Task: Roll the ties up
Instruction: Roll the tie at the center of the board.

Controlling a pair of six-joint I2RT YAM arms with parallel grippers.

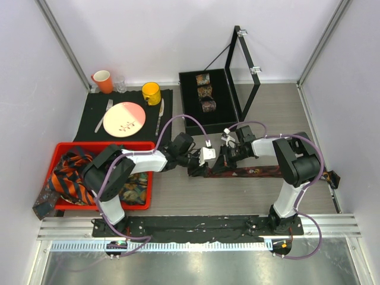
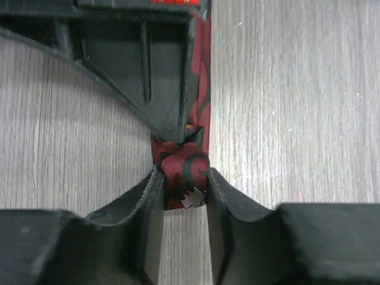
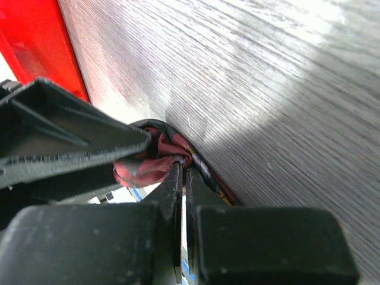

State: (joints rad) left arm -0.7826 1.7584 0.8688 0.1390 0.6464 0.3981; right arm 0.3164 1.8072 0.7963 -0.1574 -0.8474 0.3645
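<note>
A dark red patterned tie (image 1: 255,172) lies flat across the wooden table, its left end wound into a small coil (image 2: 181,166). My left gripper (image 1: 205,159) (image 2: 183,184) is closing on that coil, both fingers pressing its sides. Facing it from the right, my right gripper (image 1: 225,160) (image 3: 183,159) is shut, pinching a fold of the tie (image 3: 148,169) just beside the coil. Three rolled ties (image 1: 205,92) stand in a black box at the back. More loose ties, one orange-navy striped (image 1: 71,175), fill the red bin (image 1: 104,146).
The black box's hinged lid (image 1: 243,65) stands upright behind the grippers. On a dark mat at back left are a plate (image 1: 124,119), cutlery, a yellow mug (image 1: 151,92), an orange cup (image 1: 103,81) and a glass. One tie (image 1: 44,202) hangs over the bin's left edge.
</note>
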